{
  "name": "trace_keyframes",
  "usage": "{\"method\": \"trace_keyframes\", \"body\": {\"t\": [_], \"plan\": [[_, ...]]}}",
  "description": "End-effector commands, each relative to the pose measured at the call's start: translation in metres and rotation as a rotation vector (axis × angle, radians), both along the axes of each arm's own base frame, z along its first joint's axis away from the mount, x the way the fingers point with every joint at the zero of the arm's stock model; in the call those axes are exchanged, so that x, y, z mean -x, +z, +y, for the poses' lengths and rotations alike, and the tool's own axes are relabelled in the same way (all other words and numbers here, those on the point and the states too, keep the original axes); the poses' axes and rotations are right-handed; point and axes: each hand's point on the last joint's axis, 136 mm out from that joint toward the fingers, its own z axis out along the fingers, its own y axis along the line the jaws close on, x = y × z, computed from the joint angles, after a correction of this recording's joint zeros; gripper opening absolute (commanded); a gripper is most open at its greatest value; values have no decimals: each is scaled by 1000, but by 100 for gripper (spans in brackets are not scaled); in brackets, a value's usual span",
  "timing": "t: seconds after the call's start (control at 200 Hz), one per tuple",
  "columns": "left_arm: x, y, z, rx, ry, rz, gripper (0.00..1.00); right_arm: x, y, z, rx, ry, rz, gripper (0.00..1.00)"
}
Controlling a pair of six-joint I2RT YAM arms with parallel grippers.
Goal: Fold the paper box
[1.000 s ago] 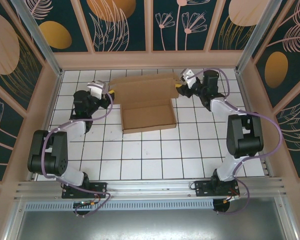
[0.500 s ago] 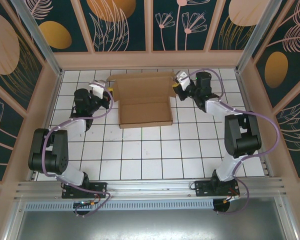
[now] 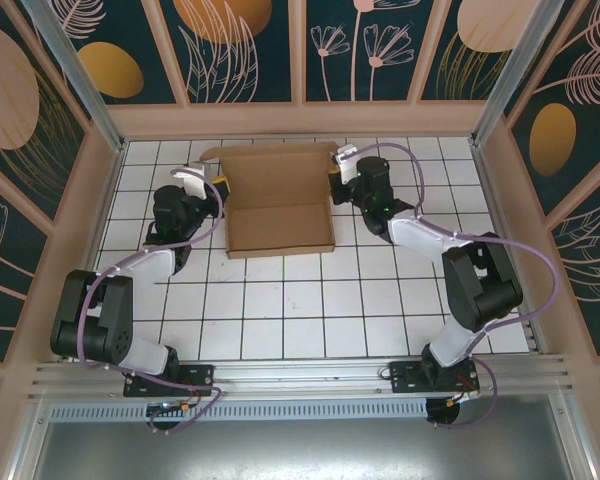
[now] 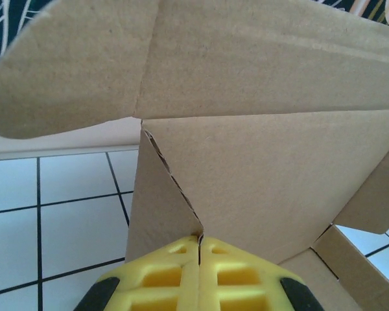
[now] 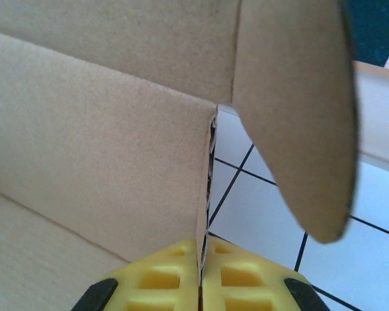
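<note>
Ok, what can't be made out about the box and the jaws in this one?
- Top view: the paper box has tabs and slots too small to tell, and so is the jaws' contact with it.
- Left wrist view: the raised wall hides the box's interior; the bottom edge cuts off the jaws.
- Right wrist view: the rounded flap hides what lies behind it; how deep the cardboard sits between the jaws is hidden.
</note>
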Motion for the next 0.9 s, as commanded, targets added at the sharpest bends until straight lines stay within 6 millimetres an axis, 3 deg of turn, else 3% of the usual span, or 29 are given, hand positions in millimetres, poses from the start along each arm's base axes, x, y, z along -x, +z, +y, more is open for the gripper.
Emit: {"method": "trace_keyframes", "body": {"t": [0.0, 0.095, 0.24, 0.525, 0.896], "plan": [[11, 20, -13, 79, -44, -47, 1, 5, 37, 2, -178, -175, -31, 9], [15, 17, -16, 98, -51, -37, 1, 11, 37, 11, -215, -223, -10, 8], [22, 9, -21, 119, -66, -13, 1, 14, 30, 6, -313, -333, 26, 8], [32, -22, -33, 147, -74, 105, 0, 22, 5, 18, -355, -296, 30, 8], [60, -52, -28, 145, -19, 199, 0, 57, -30, -7, -386, -301, 41, 7]]}}
